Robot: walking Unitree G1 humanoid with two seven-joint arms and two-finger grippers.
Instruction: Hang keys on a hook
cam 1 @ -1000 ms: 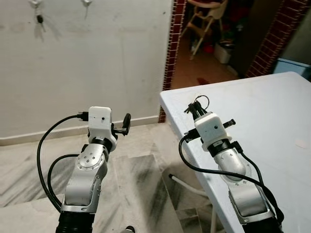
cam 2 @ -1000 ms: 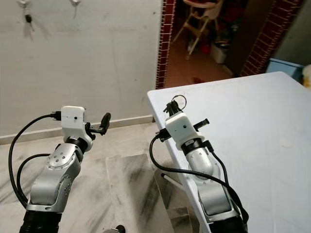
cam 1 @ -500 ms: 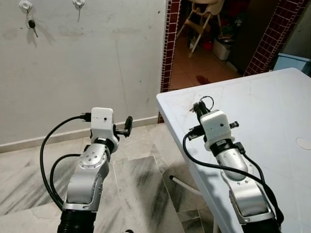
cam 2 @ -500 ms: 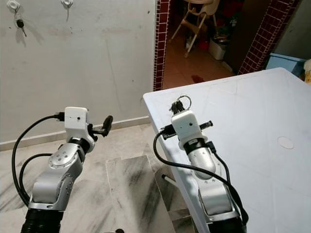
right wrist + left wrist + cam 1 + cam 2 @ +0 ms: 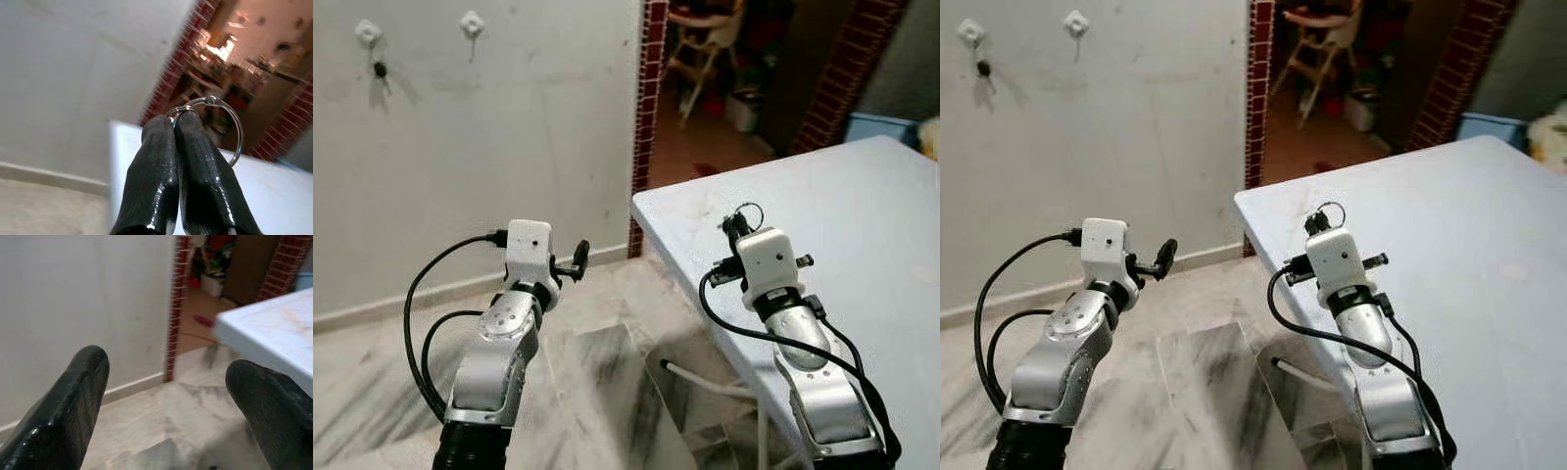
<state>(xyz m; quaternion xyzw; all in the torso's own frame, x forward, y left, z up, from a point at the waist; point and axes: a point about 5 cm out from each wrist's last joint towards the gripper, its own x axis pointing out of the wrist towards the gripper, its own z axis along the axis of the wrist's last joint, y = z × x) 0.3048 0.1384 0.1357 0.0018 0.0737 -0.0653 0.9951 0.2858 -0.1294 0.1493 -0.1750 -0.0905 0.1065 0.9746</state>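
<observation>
My right gripper [image 5: 736,224] is raised over the near corner of the white table [image 5: 871,186] and is shut on a metal key ring [image 5: 235,128]. The ring [image 5: 1330,209] sticks up above the fingertips. What hangs from it is hidden behind the fingers. High on the white wall, up and to the left, are two white hooks. The left hook [image 5: 368,31] carries a small dark key [image 5: 380,70], and the right hook [image 5: 471,22] is bare. My left gripper [image 5: 578,257] is held out over the floor, open and holding nothing [image 5: 166,372].
A brick-edged doorway [image 5: 646,108] right of the wall leads to a room with a high chair [image 5: 700,49]. Marble floor [image 5: 597,382] lies between me and the wall. A blue box [image 5: 881,127] stands beyond the table.
The whole picture has shifted as the camera moved, and the wall hooks sit lower in view. Both arms keep their pose, and the right gripper still grips the ring.
</observation>
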